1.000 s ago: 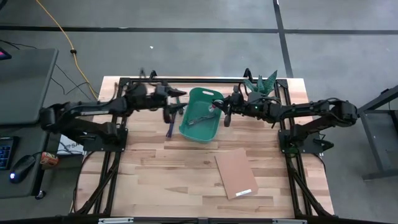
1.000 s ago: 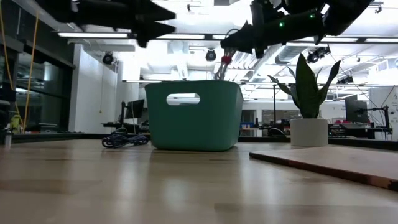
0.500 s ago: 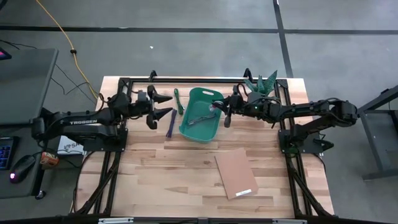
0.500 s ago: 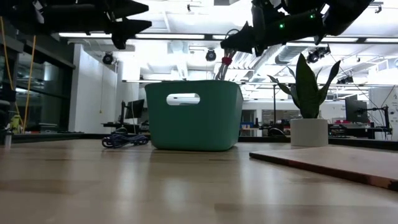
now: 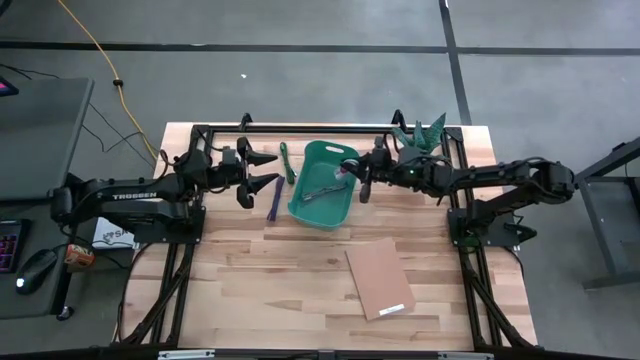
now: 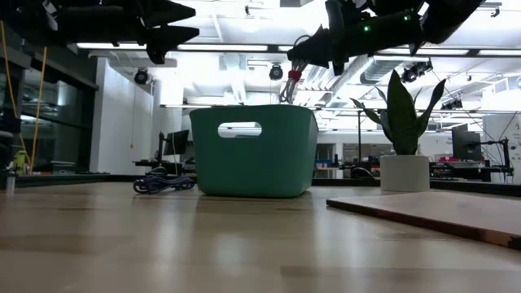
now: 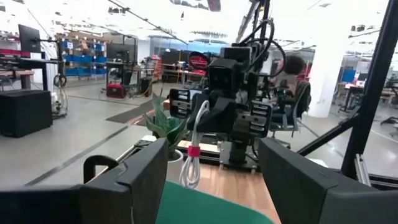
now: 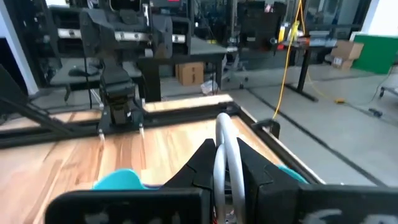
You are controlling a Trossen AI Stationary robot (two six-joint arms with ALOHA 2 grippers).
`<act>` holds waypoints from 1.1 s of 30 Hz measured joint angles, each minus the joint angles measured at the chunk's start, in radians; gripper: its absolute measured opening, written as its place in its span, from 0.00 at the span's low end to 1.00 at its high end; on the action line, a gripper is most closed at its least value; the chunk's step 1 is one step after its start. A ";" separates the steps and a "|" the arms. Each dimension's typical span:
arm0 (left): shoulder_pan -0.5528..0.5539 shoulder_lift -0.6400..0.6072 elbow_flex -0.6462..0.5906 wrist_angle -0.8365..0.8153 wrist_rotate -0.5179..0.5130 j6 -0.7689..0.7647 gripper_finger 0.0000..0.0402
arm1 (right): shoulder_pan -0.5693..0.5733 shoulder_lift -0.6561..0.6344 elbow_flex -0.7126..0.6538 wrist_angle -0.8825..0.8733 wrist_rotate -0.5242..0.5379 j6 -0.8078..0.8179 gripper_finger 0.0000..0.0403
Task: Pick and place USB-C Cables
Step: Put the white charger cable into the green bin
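The teal bin [image 5: 325, 205] stands mid-table, with the grey cable [image 5: 320, 190] lying inside it. My right gripper [image 5: 357, 182] hovers over the bin's right rim, shut on the white cable with the red band [image 7: 193, 158]. My left gripper [image 5: 264, 170] is open and empty in the air left of the bin. The purple cable [image 5: 272, 203] lies on the wood by the bin's left wall. The green cable [image 5: 285, 160] lies flat beside the bin's far-left corner. In the low view only the purple cable [image 6: 163, 182] shows on the table. My right gripper pinches the white cable between its two fingers near the top of the bundle, whose looped end [image 8: 224, 140] stands out past the fingertips. The fingers come from the table's right, slanting down. The bundle hangs below them, red band [image 6: 292, 76] showing, its lower end hidden behind the bin's rim.
A brown cardboard sheet [image 5: 378, 278] lies on the near right part of the table. A potted plant [image 5: 420, 135] stands at the far edge behind my right gripper. Black frame rails run along the table's far, left and right sides. Bare wood lies near the front edge.
My left gripper has drawn back from the bin toward the table's left edge, still open, and has held still for the last half second. The green cable now shows on the table where the gripper was. My right gripper has stayed over the bin with the white cable.
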 joint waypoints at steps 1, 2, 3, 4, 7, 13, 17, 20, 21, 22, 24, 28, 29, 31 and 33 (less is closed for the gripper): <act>0.000 0.000 0.000 0.000 0.000 0.004 0.57 | 0.000 0.000 0.012 -0.034 0.000 0.000 0.03; 0.000 0.000 0.000 0.000 0.000 0.003 0.57 | 0.000 0.000 0.025 -0.066 0.000 0.000 0.03; 0.000 0.000 0.000 0.000 0.000 0.002 0.57 | 0.000 0.000 0.037 -0.094 0.000 0.000 0.03; 0.000 0.000 0.000 0.001 0.000 -0.006 0.57 | 0.000 0.000 0.047 -0.117 0.000 0.000 0.03; 0.000 0.000 0.000 0.000 -0.001 -0.031 0.57 | 0.006 0.000 0.063 -0.129 0.000 -0.003 0.03; 0.000 0.000 0.000 -0.009 -0.001 -0.014 0.57 | 0.008 0.000 0.074 -0.130 -0.005 -0.017 0.03; 0.000 0.000 0.000 -0.016 -0.002 -0.014 0.57 | 0.008 0.000 0.074 -0.132 -0.019 -0.017 0.03; 0.000 0.000 0.000 -0.020 -0.002 -0.014 0.57 | 0.008 0.000 0.074 -0.135 -0.039 -0.019 0.03; 0.000 0.000 0.000 -0.021 -0.002 -0.014 0.57 | 0.008 0.000 0.074 -0.134 -0.044 -0.019 0.03; 0.000 0.000 0.000 -0.021 -0.002 -0.014 0.57 | 0.008 0.000 0.074 -0.134 -0.049 -0.019 0.03; 0.000 0.000 0.000 -0.021 -0.002 -0.014 0.57 | 0.008 0.000 0.074 -0.137 -0.049 -0.019 0.03; 0.000 0.000 0.000 -0.022 -0.002 -0.014 0.57 | 0.008 0.005 0.074 -0.130 -0.049 -0.005 0.03; 0.000 0.000 0.000 -0.022 -0.002 -0.014 0.57 | 0.009 0.015 0.075 -0.118 -0.049 0.007 0.03; 0.000 0.000 0.000 -0.022 -0.002 -0.014 0.57 | 0.014 0.040 0.077 -0.099 -0.050 0.023 0.03; 0.000 0.000 0.000 -0.022 -0.002 -0.014 0.57 | 0.021 0.072 0.112 -0.126 -0.053 0.026 0.03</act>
